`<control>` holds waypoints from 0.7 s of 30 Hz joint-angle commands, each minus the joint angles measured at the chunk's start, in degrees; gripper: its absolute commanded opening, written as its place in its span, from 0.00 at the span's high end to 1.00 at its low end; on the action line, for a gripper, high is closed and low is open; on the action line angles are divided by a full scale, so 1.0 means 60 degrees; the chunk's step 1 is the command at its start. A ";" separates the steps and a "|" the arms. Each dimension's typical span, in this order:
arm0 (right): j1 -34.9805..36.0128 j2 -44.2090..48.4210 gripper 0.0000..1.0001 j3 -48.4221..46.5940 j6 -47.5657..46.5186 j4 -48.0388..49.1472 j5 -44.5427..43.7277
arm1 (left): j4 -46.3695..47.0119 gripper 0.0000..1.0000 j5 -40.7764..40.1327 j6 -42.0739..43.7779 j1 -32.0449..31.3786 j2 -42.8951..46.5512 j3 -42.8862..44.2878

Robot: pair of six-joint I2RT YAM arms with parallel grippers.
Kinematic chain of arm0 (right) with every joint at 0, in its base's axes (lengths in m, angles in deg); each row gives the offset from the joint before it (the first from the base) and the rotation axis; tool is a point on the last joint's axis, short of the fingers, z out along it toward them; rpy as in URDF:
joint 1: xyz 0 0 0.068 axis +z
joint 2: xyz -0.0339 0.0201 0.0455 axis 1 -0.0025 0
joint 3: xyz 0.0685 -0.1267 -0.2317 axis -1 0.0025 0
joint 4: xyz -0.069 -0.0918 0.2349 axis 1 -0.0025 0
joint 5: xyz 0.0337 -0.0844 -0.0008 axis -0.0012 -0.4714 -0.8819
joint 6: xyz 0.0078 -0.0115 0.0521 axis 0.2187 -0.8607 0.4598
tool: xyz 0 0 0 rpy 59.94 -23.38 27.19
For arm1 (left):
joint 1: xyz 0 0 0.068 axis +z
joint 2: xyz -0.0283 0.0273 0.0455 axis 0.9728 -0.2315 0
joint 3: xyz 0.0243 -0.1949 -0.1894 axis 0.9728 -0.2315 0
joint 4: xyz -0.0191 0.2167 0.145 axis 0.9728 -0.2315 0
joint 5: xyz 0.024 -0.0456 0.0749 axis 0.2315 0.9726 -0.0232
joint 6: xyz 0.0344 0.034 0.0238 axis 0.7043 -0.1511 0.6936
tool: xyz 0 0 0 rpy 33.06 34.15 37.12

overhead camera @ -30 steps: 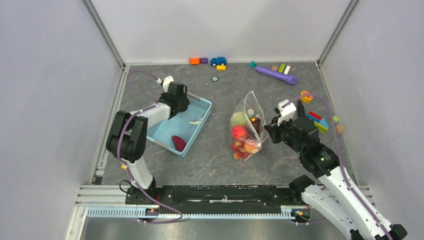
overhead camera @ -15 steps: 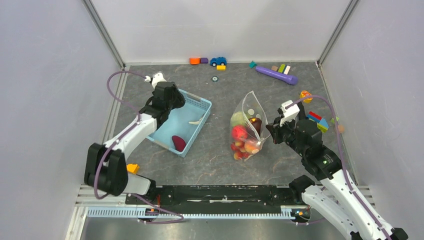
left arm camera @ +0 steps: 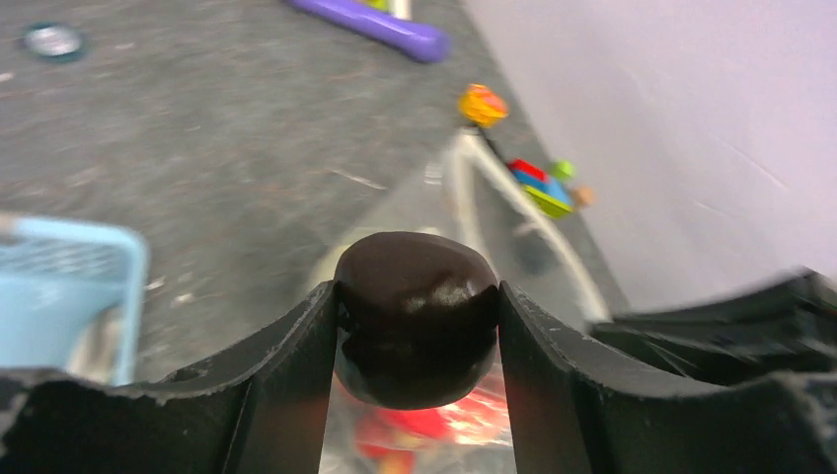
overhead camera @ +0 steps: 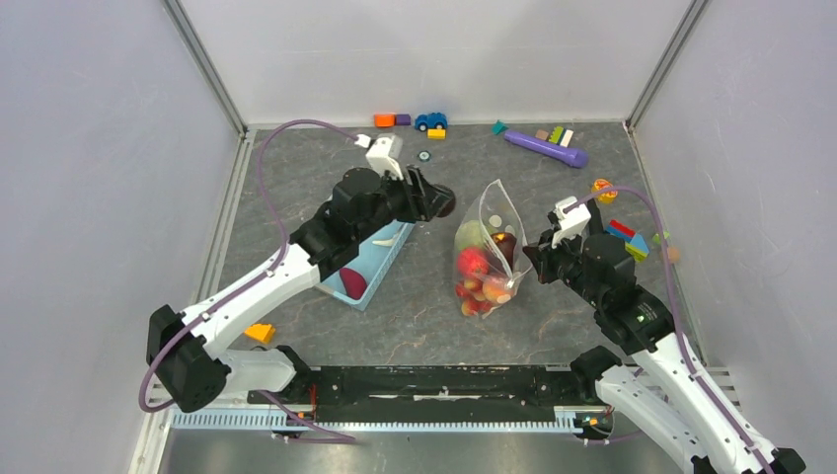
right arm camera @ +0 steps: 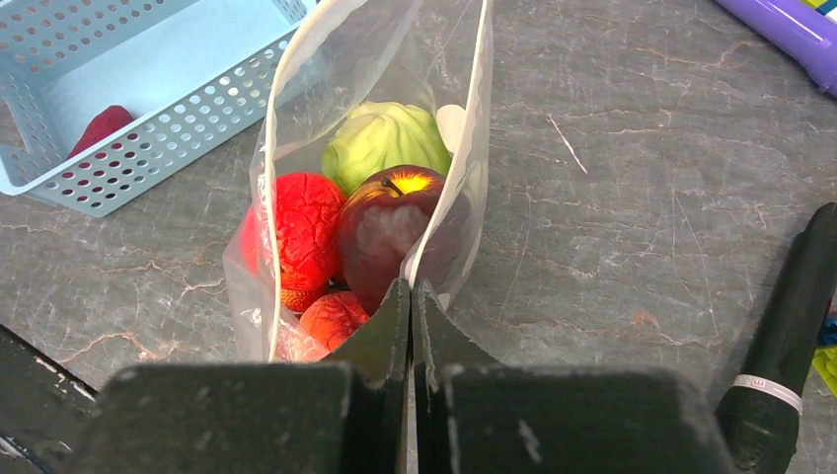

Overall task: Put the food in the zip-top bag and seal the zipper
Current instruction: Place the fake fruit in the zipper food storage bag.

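The left pincer is off the basket, nearer the table's right edge. It now grips a maroon fruit.

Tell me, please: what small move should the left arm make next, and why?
Probably carry the dark maroon piece a little to the right, until it is over the open mouth of the zip-top bag. The left gripper is shut on it, short of the bag, and the right gripper pinches the bag's edge, holding it open.
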 commanded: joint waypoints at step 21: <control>0.0016 0.0662 1.00 -0.0462 -0.0085 0.0310 0.0192 | -0.0633 0.98 0.1447 0.2133 -0.2562 -0.2565 0.2756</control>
